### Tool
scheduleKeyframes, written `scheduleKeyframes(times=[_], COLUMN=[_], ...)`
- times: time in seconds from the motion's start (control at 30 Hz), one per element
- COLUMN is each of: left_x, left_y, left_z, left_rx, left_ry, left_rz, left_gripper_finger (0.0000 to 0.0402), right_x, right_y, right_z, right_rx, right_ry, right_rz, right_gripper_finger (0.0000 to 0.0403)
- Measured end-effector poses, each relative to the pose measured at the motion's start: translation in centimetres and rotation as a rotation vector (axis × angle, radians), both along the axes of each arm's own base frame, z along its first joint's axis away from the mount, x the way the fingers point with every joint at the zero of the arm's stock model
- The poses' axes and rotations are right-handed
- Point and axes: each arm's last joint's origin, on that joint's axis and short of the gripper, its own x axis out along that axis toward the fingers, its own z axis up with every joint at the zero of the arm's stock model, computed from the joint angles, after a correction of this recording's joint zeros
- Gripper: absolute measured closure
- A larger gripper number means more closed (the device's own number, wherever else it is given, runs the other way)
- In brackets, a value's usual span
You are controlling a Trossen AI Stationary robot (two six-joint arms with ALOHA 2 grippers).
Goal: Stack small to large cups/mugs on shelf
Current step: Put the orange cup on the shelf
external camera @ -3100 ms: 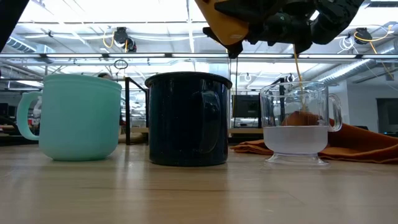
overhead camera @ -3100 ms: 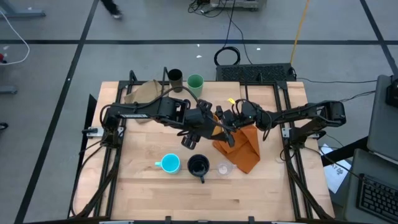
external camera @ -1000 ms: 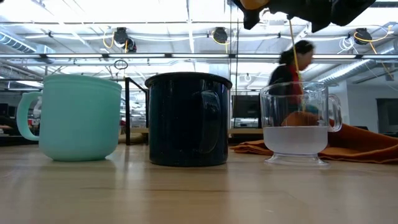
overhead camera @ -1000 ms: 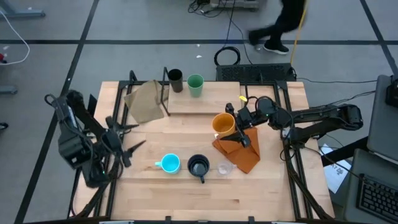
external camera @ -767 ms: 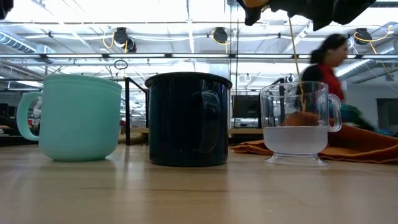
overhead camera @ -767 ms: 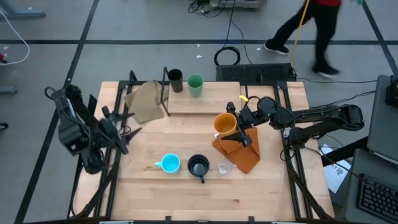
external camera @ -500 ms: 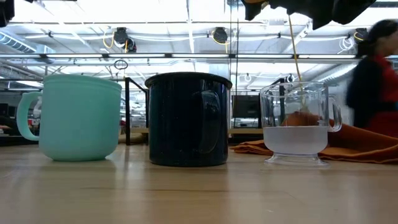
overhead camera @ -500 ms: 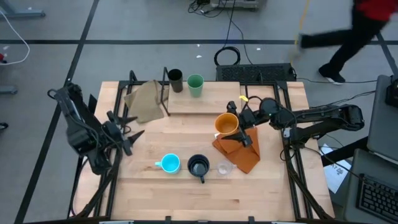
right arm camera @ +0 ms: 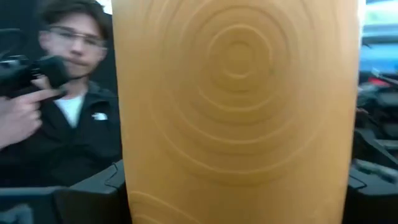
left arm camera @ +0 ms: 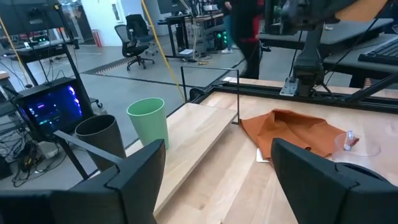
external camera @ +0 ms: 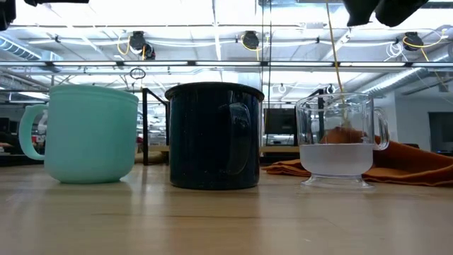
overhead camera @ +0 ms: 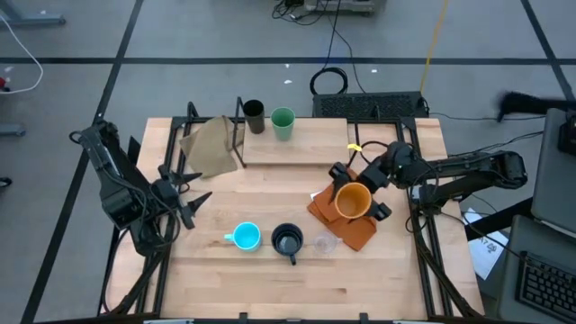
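Note:
My right gripper (overhead camera: 356, 192) is shut on the orange cup (overhead camera: 353, 201), held above the orange cloth (overhead camera: 353, 229) at the table's right. The cup's ridged orange surface (right arm camera: 236, 106) fills the right wrist view. The dark brown cup (overhead camera: 254, 115) and green cup (overhead camera: 283, 121) stand on the shelf (overhead camera: 306, 146) at its far left end. The light blue mug (overhead camera: 245, 237), navy mug (overhead camera: 287, 240) and clear cup (overhead camera: 324, 243) stand in a row on the table near the front. My left gripper (overhead camera: 186, 200) is open at the table's left edge, holding nothing. My right gripper pinches the orange cup between its two fingers, one finger (overhead camera: 338, 172) on the far-left side of it and the other (overhead camera: 378, 210) on the near-right side. The cup's wall (right arm camera: 134, 180) spans the whole gap between them. It is lifted clear of the cloth and table.
A tan cloth (overhead camera: 209, 144) lies beside the shelf's left end. Black frame rails (overhead camera: 423, 234) run along the table's sides. A person (right arm camera: 68, 93) shows beyond the table in the right wrist view. Bare tabletop (overhead camera: 270, 288) lies in front of the mugs.
My right gripper has carried the orange cup toward the table's near right, over the cloth, and rolled its wrist, so the cup has turned about in the hold. My left arm has drawn back to the table's left edge, its gripper still open.

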Motion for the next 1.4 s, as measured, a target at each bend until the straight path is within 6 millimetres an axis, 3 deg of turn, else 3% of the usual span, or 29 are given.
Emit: scheduleKeyframes(times=[0.4, 0.53, 1.0, 1.4], left_x=[0.1, 0.1, 0.2, 0.4], left_y=[-0.2, -0.2, -0.4, -0.6], left_z=[0.1, 0.1, 0.0, 0.0], left_rx=[-0.002, -0.002, -0.063, -0.066], left_ry=[-0.003, -0.003, 0.031, 0.033], left_rz=[-0.005, -0.005, -0.026, -0.037], left_gripper_finger=[0.0110, 0.0110, 0.0110, 0.0110], right_x=[-0.2, 0.0, 1.1, 0.9], right_y=[0.0, -0.1, -1.5, 0.1], right_z=[0.4, 0.4, -0.3, -0.1], right_rx=[0.006, 0.016, 0.033, -0.007], right_ry=[-0.031, -0.039, -0.057, -0.073], right_rz=[0.027, -0.043, -0.717, -1.267], right_gripper_finger=[0.0120, 0.0120, 0.0120, 0.0120])
